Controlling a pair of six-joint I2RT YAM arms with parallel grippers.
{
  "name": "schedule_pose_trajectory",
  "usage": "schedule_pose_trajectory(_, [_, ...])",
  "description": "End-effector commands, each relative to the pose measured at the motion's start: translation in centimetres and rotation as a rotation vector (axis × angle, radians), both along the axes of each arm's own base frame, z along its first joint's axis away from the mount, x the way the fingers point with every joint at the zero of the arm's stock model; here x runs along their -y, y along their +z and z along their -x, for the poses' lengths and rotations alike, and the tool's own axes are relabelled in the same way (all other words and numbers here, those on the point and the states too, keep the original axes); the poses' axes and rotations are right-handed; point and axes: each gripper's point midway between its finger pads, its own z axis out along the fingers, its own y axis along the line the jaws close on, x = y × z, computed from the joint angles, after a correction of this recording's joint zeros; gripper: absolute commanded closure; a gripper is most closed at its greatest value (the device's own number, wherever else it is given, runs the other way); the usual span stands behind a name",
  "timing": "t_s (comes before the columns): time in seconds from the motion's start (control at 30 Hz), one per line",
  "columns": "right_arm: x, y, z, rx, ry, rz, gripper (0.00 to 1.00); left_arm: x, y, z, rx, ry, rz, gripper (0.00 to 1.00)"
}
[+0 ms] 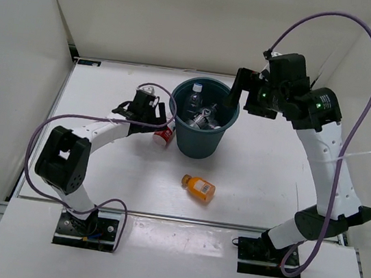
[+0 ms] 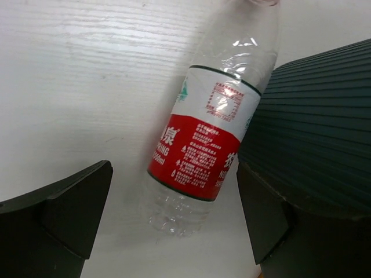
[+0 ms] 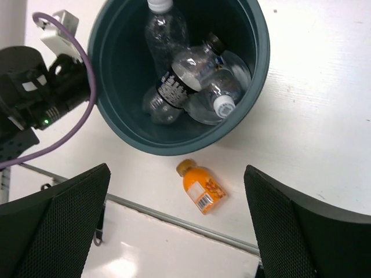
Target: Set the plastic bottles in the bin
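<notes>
Bottles first: three clear bottles (image 3: 185, 72) lie heaped in the bottom of the teal bin (image 1: 198, 144), which stands upright in the middle of the white table (image 1: 271, 172). Two more are outside it. The squat orange bottle (image 1: 198, 188) lies on its side on the table in front of the bin, well apart from both arms. The red-label bottle (image 2: 200, 147) lies on the table just beside the bin's left wall. The left gripper (image 2: 174, 174) is down over it with its fingers spread wide to either side of the labelled middle. One finger (image 2: 58, 214) stands clear of the bottle. The other sits close between bottle and ribbed bin wall, and I cannot tell whether it touches. The right gripper (image 3: 177, 174) hangs above the bin's right rim, fingers released and wide apart, with nothing between them
</notes>
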Motion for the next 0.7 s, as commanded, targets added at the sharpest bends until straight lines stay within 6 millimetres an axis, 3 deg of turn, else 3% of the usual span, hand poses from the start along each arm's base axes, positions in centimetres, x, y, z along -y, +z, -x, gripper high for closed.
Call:
schedule_pose_trajectory(0.0, [0.8,-0.1,0.8,0.009,0.034,0.034,0.0,2.1,1.9,-1.7,0.133,-0.094,0.075,0.0])
schedule_pose_trajectory(0.07, [0.9,-0.1,0.7,0.02,0.052,0.052,0.0,3.4,2.3,-2.1,0.163,-0.137,0.127,0.0])
schedule_pose_trajectory(0.13, [1.5,-0.3,1.0,0.012,0.041,0.057,0.0,4.2,0.9,-1.9,0.131,-0.18,0.145,0.0])
schedule_pose_trajectory(0.2, [1.6,-0.3,1.2,0.004,0.045,0.045,0.0,5.5,0.9,-2.0,0.122,-0.235,0.182,0.0])
schedule_pose_trajectory(0.33, [2.0,-0.5,1.6,-0.001,0.043,0.041,0.0,5.3,-2.6,-1.8,0.026,-0.19,0.198,0.0])
schedule_pose_trajectory(0.37, [2.1,-0.6,1.8,-0.003,0.043,0.042,0.0,4.8,-2.6,-2.1,0.023,-0.168,0.206,0.02])
schedule_pose_trajectory(0.5, [2.6,-1.4,1.8,-0.033,0.025,0.043,0.0,2.6,-6.4,0.0,-0.094,-0.093,0.22,0.07])
schedule_pose_trajectory(0.67, [2.8,-1.6,1.8,-0.04,0.018,0.031,0.0,-0.9,-6.8,2.0,-0.196,-0.01,0.291,0.24])
